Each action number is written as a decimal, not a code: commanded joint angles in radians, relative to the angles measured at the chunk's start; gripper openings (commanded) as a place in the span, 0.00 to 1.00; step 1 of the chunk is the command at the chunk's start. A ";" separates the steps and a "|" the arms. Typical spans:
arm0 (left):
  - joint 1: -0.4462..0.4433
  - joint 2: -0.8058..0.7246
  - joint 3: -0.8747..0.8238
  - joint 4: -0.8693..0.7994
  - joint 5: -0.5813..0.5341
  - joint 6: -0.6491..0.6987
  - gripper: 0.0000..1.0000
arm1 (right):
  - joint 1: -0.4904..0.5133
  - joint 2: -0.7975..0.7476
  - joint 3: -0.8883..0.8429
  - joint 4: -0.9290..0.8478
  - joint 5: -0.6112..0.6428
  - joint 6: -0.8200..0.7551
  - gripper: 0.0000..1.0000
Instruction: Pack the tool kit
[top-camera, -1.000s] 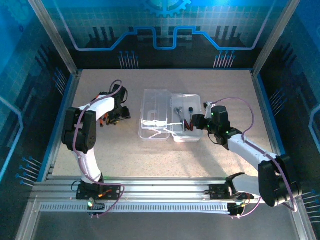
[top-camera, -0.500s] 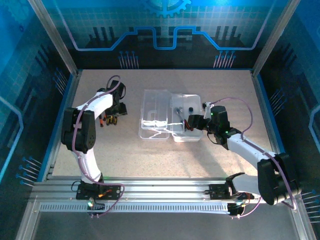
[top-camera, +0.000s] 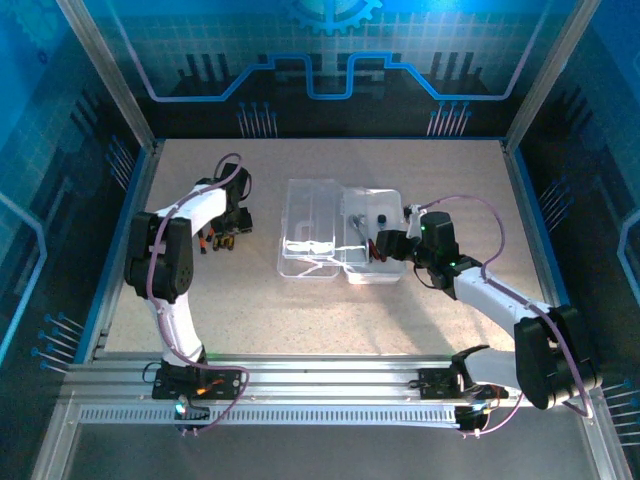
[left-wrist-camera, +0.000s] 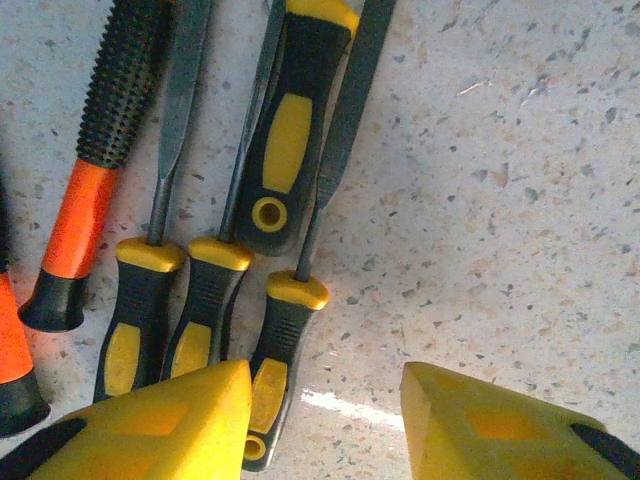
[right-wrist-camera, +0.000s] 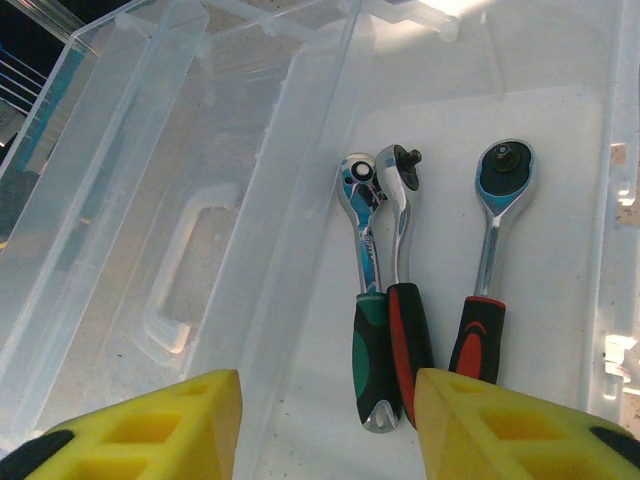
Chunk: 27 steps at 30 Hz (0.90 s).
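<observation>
My left gripper (left-wrist-camera: 325, 415) half-open, empty, just above yellow-black screwdrivers (left-wrist-camera: 285, 325); right gripper (right-wrist-camera: 328, 420) parted, empty, over three ratchets (right-wrist-camera: 405, 330) in clear case (right-wrist-camera: 560, 330).

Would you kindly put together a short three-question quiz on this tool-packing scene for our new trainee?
1. True or false: the clear case lies open.
2. How many ratchets lie inside it?
3. The hand tools nearest the left end effector have handles coloured: A yellow and black, B blue, C white.
Key: 1 true; 2 three; 3 A.
</observation>
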 joint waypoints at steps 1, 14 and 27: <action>0.000 0.011 -0.036 0.012 0.024 -0.001 0.42 | 0.009 0.011 0.005 0.016 -0.004 -0.005 0.49; -0.061 0.001 -0.095 0.021 0.016 -0.021 0.29 | 0.009 0.011 0.008 0.007 0.004 -0.005 0.47; -0.145 -0.090 -0.176 0.022 0.028 -0.093 0.33 | 0.009 -0.002 0.008 0.001 0.012 -0.008 0.46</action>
